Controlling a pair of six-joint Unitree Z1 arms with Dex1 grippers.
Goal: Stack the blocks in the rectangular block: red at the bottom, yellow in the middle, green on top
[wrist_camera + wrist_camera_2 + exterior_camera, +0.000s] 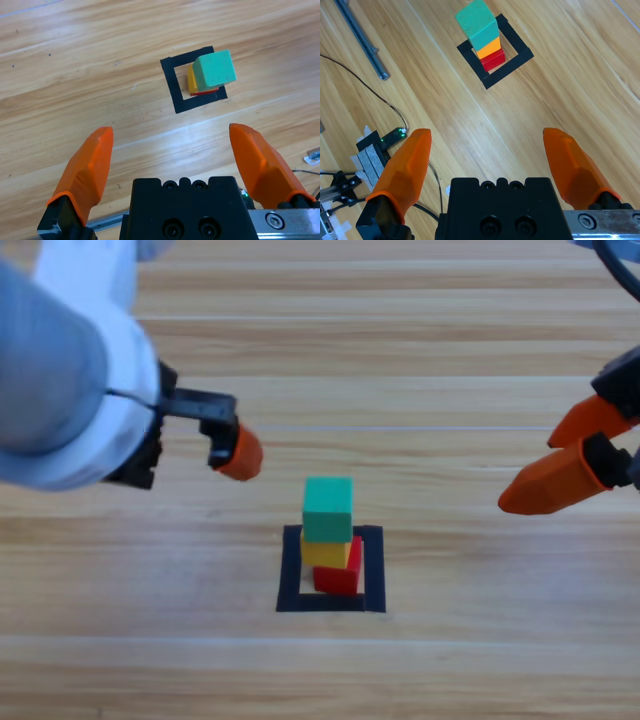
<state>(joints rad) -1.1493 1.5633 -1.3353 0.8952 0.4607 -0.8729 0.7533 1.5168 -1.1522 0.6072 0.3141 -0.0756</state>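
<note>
A: What lies nearest the camera's bottom edge in the high view?

B: Bare wooden surface point(150, 670), then the rectangular block point(290, 575), a black tape outline. Inside it stands the stack: red point(340, 578) at the bottom on the wood, yellow point(325, 552) on it, green point(328, 508) on top.

A: Are they squarely aligned?

B: Not quite. From the left wrist the green cube seems turned a little against the yellow, though the angle makes that hard to judge.

A: And the pincers?

B: Farther up. The left pincer point(170, 165) hangs to the stack's upper left, apart from it, jaws spread wide with nothing between them. The right pincer point(487, 160) sits near the right edge, well apart from the stack, jaws likewise wide and holding nothing.

A: Anything else?

B: In the right wrist view, cables point(380, 107) and a small board with a green light point(392, 136) lie on the surface.
</note>
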